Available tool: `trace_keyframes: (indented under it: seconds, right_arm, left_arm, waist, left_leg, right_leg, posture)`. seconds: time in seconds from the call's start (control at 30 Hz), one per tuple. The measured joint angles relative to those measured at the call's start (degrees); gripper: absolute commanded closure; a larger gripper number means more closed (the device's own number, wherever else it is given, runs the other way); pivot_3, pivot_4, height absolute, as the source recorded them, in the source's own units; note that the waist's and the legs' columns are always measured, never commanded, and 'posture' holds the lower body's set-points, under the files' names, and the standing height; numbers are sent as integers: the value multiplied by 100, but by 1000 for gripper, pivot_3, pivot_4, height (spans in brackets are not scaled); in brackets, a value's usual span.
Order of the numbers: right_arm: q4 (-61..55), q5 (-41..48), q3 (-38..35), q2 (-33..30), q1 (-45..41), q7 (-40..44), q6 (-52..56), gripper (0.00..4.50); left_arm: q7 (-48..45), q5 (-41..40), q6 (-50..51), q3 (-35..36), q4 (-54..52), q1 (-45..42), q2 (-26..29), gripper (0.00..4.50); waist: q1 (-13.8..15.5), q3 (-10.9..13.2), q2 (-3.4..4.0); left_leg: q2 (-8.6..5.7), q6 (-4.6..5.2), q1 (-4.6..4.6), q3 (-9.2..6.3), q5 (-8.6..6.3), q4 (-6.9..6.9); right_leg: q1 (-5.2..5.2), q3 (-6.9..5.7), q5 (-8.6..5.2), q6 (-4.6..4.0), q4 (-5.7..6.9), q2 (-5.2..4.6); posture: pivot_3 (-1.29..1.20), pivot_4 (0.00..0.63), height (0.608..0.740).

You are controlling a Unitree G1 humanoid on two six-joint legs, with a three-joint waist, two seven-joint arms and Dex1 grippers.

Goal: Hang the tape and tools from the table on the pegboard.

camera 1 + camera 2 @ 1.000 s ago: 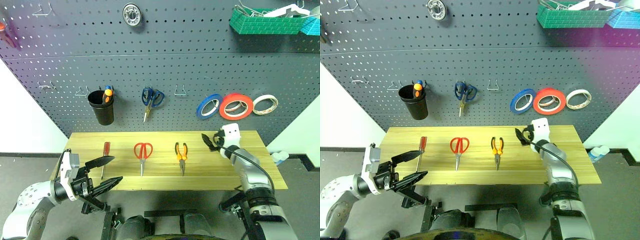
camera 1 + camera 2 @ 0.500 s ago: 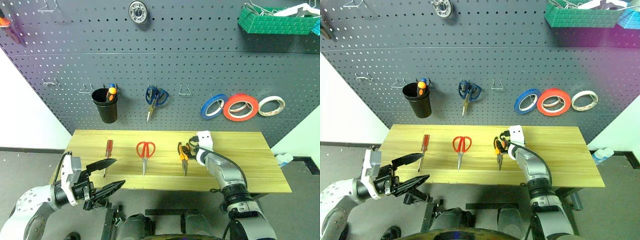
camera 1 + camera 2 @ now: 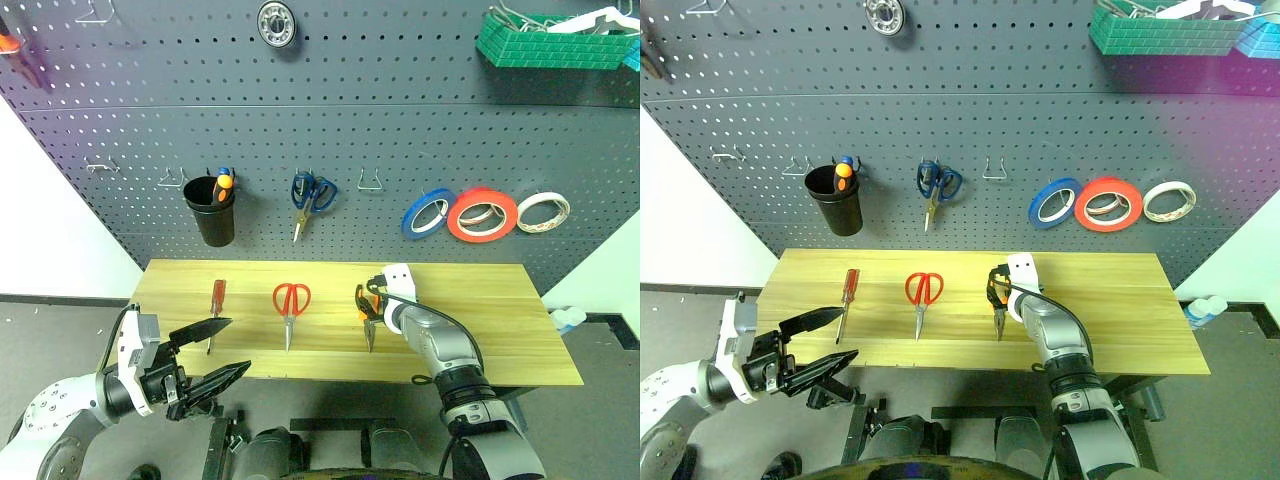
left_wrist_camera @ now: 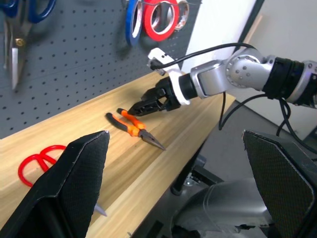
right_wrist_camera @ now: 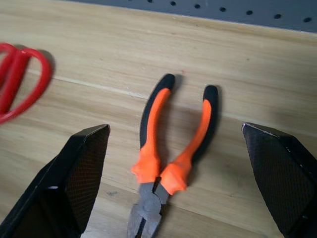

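On the table point(image 3: 470, 330), straight ahead of the wide-open, empty right gripper point(image 5: 176, 163), the pliers point(image 5: 171, 148) lie handles toward the pegboard point(image 3: 400, 120) — the left gripper point(image 3: 212, 350), also open and empty, hangs well apart off the near edge.

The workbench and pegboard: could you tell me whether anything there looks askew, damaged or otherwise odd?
Nothing stands out. The screwdriver, red scissors and pliers lie in a neat row on the table, and the three tape rolls, including the red-orange tape, hang side by side on the pegboard.
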Motion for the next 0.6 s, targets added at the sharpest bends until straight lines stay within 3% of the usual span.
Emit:
trace_keyframes:
  seconds: [0.6]
  right_arm:
    - [956,-217,20,360,-531,-423,-119,35]
  left_arm:
    - [161,-126,154,181,-338,249,50,0]
  waist:
    - [95,0,-1]
  left_leg:
    - [0,0,0,0,0,1]
  right_leg:
    - [0,-2,0,0,0,5]
  posture:
    - [6,14,740]
